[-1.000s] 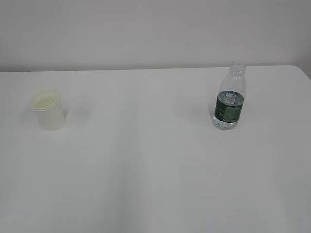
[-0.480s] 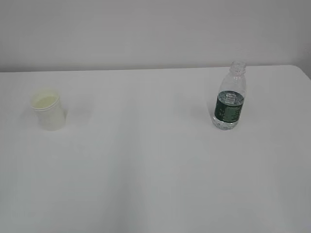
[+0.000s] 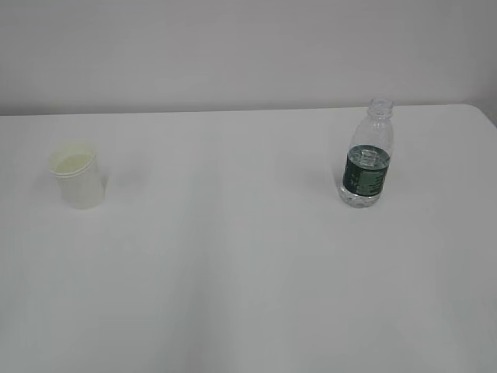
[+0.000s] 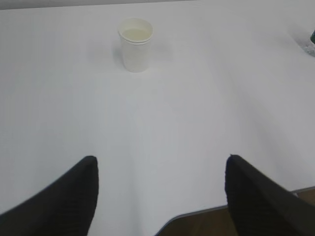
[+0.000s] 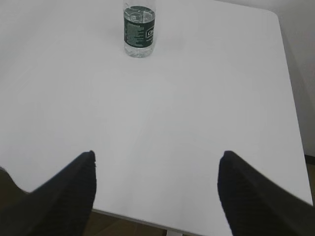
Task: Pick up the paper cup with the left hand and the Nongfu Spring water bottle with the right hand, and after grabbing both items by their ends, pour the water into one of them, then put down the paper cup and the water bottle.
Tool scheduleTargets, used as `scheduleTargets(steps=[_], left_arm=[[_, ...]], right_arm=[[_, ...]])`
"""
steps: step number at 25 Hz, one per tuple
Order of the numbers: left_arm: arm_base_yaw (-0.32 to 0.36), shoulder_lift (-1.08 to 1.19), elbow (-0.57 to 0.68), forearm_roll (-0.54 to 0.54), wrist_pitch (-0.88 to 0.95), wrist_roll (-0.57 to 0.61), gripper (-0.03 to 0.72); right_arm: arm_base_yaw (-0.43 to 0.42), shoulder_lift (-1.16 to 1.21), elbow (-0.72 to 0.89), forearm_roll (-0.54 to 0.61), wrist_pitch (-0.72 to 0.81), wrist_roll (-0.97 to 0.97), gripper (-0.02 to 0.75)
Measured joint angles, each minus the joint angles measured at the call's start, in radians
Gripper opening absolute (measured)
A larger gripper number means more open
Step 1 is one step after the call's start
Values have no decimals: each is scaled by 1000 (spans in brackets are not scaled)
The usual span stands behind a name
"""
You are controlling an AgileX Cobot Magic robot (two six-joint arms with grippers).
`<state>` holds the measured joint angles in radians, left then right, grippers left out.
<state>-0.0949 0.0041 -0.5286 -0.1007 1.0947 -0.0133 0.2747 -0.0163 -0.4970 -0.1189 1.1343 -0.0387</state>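
**Both arms poised at the near table edge, before any grasp**

Left gripper (image 4: 160, 196): jaws spread wide and empty, its two dark fingers (image 4: 64, 196) framing bare tabletop near the table's front edge. Right gripper (image 5: 155, 194): likewise wide apart, holding nothing. Neither arm appears in the exterior view.

Ahead of the left gripper, well apart from it, the paper cup (image 4: 135, 44) stands upright, mouth up, its cream inside visible. Ahead of the right gripper, also well apart, the Nongfu Spring water bottle (image 5: 139, 30) stands upright with its neck uncapped (image 3: 380, 106); the water (image 3: 362, 167) reaches roughly the top of the green label. Cup (image 3: 76, 174) and bottle sit far from each other, toward opposite sides of the white table (image 3: 248, 272).

Change over the last second: none discernible; cup and bottle stand where they did. The likely reading is that the task remains at its outset, with both reaches yet to be made.
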Motion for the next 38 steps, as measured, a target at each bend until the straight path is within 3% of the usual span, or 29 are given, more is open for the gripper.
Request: scheduleTargets(steps=[13,22,38], left_arm=[[5,0,0,-2,0,0,575],[114,0,0,-2,0,0,553],[115,0,0,-2,0,0,536]], right_arm=[[0,0,0,0,0,0,587],[-67,0,0,0,0,-1,587],[-89,0,2,0,0,-1,587]])
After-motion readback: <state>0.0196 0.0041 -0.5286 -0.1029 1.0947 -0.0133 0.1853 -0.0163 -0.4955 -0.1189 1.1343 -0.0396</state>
